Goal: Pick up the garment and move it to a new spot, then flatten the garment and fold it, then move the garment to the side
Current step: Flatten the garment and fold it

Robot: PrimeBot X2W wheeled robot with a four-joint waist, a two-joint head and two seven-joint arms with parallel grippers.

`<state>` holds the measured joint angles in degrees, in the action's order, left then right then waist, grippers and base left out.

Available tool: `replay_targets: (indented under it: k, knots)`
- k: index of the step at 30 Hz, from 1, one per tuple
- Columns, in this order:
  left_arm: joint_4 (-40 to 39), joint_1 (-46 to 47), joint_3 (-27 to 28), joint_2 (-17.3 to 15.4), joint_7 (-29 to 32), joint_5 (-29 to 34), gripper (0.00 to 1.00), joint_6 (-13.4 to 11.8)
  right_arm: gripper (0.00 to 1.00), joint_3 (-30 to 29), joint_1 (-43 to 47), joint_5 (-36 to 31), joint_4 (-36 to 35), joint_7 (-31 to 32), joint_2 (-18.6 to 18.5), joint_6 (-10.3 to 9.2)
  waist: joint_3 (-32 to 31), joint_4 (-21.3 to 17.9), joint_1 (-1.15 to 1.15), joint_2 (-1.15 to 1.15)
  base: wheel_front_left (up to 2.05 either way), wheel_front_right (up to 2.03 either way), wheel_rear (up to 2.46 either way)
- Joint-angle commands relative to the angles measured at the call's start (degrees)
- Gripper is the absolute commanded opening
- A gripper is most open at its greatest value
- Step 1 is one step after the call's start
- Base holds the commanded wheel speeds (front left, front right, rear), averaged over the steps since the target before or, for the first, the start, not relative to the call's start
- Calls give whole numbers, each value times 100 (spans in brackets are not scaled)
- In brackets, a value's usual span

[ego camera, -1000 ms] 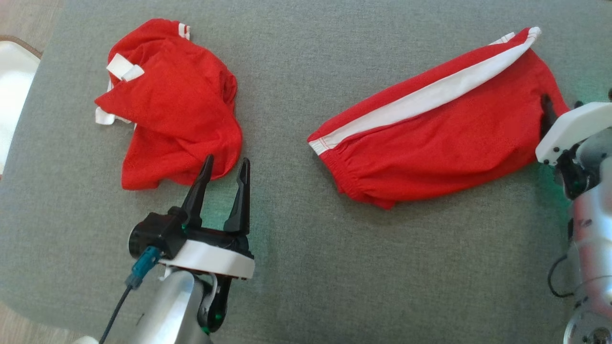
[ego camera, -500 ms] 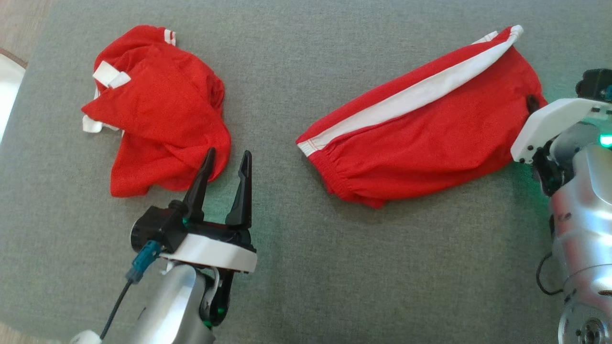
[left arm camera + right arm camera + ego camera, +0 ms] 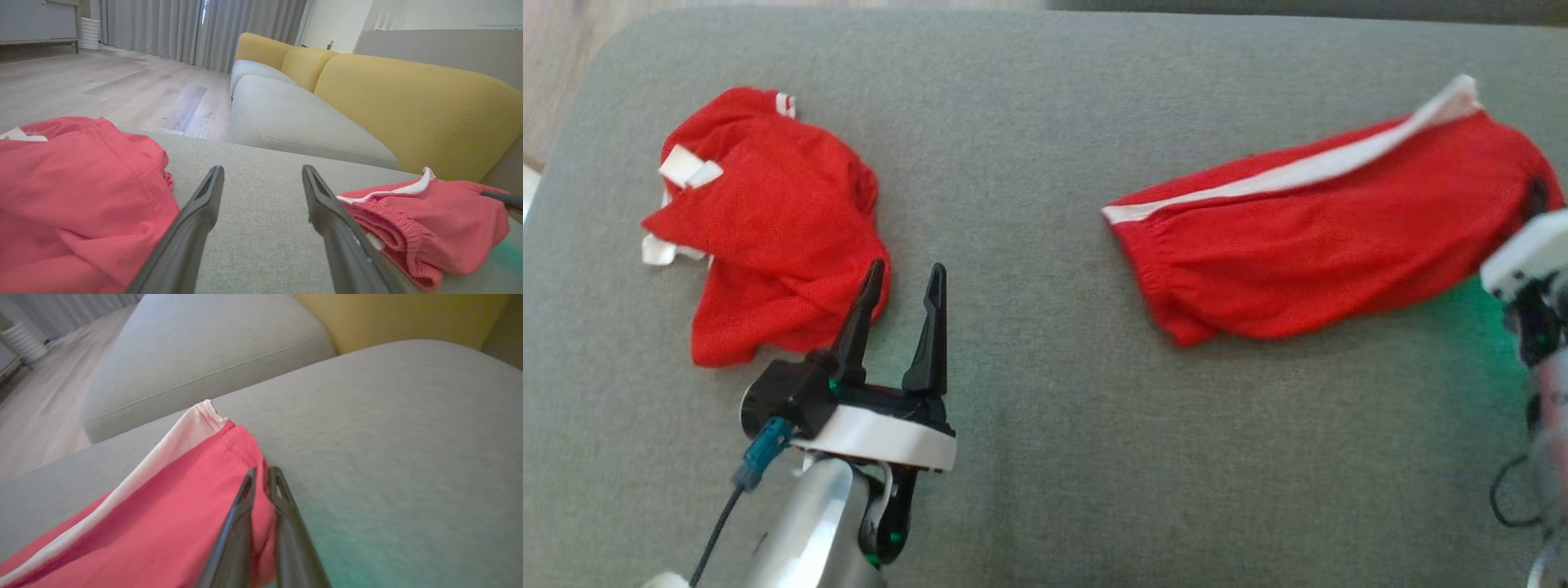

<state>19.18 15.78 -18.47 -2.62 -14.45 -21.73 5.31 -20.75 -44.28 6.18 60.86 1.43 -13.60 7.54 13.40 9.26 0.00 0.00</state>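
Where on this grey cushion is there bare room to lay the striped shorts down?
Bare cushion runs between the crumpled red garment and the striped shorts, and across the near side right of the left hand. The left end is crowded: garment and hand together.

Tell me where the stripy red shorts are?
In the head view the shorts lie on the right side of the grey cushion, right end pinched by the right hand; the crumpled red cloth sits far left.

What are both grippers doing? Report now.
Left gripper: open, holding nothing.
Right gripper: shut on the white-striped red garment.
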Motion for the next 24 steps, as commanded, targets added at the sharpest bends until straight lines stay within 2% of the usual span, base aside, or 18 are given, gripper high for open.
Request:
replay_targets:
  k: [1,7,10,15,24]
  knots:
    - [-199,-10,203,-26,-55,33,100,13,0,17,67,56,-184,-100,-99,-5,-84,-87,0,0,0,0,0]
    - [-254,-136,317,-26,-55,84,100,25,0,-909,564,223,-268,-506,-249,-5,-322,-369,0,0,0,0,0]
    - [-265,-183,355,-26,-55,113,100,33,0,-1049,657,197,-322,-554,-168,-5,-352,-447,0,0,0,0,0]
    - [-255,-206,357,-26,-55,160,100,52,0,-955,625,209,-495,-591,55,-5,-341,-495,0,0,0,0,0]
    - [-136,-244,369,-26,-55,219,100,89,0,-269,651,562,-862,-689,406,-5,-544,-382,0,0,0,0,0]
